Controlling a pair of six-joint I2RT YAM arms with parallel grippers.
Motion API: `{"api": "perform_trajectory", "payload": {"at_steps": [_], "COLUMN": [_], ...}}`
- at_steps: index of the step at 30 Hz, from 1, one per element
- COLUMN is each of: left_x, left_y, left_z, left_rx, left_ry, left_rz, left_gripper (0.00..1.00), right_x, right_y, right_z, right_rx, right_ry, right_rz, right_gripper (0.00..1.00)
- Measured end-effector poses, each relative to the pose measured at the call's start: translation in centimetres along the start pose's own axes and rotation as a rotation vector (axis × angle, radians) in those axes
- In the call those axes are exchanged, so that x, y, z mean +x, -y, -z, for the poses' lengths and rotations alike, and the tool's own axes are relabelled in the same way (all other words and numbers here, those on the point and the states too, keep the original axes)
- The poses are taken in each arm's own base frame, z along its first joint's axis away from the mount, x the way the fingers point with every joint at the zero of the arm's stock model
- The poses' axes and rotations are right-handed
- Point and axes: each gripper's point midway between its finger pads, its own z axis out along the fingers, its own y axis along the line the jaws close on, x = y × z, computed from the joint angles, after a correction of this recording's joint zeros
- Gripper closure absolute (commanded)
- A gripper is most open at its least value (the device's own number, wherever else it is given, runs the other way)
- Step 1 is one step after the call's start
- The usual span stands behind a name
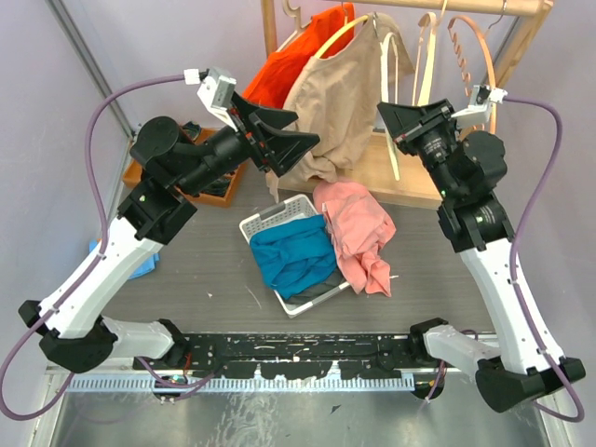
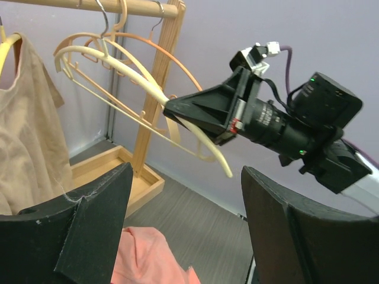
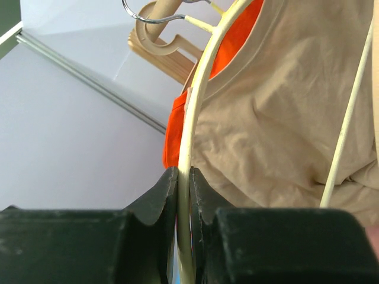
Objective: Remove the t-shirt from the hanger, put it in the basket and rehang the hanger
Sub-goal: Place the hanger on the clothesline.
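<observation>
The beige t-shirt (image 1: 340, 102) is still up on the rail (image 1: 466, 7), draped over a yellow hanger (image 1: 331, 37), with an orange shirt (image 1: 298, 60) hanging just behind it. The left gripper (image 1: 300, 128) sits at the shirt's lower left edge, its fingers (image 2: 89, 225) spread wide with nothing between them. The right gripper (image 1: 389, 119) is on the other side, its fingers pressed together on the thin arm of a cream hanger (image 3: 192, 106) just beside the shirt — whether that hanger carries any of the shirt, I cannot tell. Down on the table (image 1: 205, 270) a white basket (image 1: 270, 222) holds a blue cloth (image 1: 293, 256), and a pink cloth (image 1: 358, 228) lies crumpled against it.
</observation>
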Motion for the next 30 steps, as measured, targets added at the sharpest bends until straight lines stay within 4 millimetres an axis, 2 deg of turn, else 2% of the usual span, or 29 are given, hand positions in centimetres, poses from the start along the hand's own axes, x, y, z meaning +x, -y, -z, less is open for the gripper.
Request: {"api": "perform_trajectory", "payload": {"at_steps": [9,15,21,30], "left_x": [-1.0,-0.1,0.6,0.7], "left_y": [0.8,0.6,0.2,0.1], "left_z": [1.5,1.5,1.4,1.5], "left_rx": [0.005,-0.005,-0.013,-0.015], "left_ry": [0.013,-0.022,-0.047,-0.051], "left_rz": [0.012,0.006,0.001,-0.015], "left_gripper": [0.19,0.18,0.17,0.17], "right_x": [-0.4,-1.3,-2.2,-3.0], "right_y": [1.8,2.4,2.9,4.6], "right_z": [-4.4,-6.9,-8.1,-9.0], "right_rx": [0.032,0.025,0.019,0.05], "right_ry": [0.054,0.091,0.125,0.149], "right_rz": [-0.021,-0.045,-0.078,-0.133], "right_gripper": [0.99,0.99,1.0,0.99]}}
